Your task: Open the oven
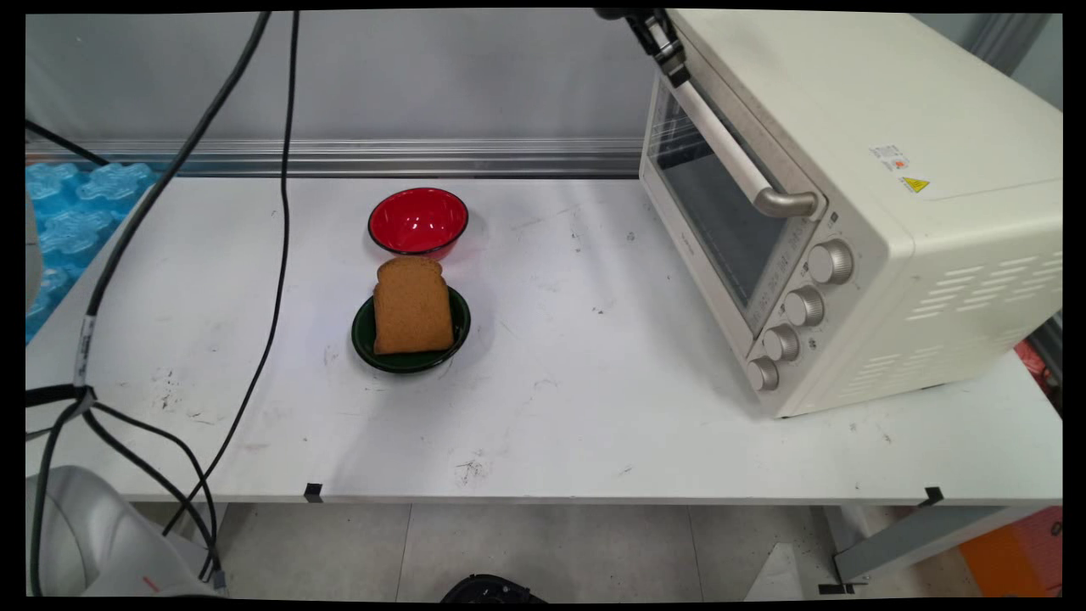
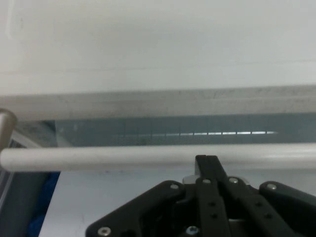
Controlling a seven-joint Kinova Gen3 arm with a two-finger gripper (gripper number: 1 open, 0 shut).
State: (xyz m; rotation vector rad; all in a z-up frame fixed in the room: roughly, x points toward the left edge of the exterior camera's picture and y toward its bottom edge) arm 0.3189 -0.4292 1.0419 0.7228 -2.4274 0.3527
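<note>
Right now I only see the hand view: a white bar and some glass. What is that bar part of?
Observer: It is the handle of a cream toaster oven on the right side of the table. The gripper is at the handle's far end.
Operator: Is there any food?
Observer: Yes, a slice of bread lies on a green dish, left of the oven.
Operator: Anything else?
Observer: A red bowl stands just behind the dish.

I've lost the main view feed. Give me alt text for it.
The black hand sits at the far end of the toaster oven door handle, top right. Left of centre, a slice of bread rests on a green dish, with a red bowl behind it.
</note>
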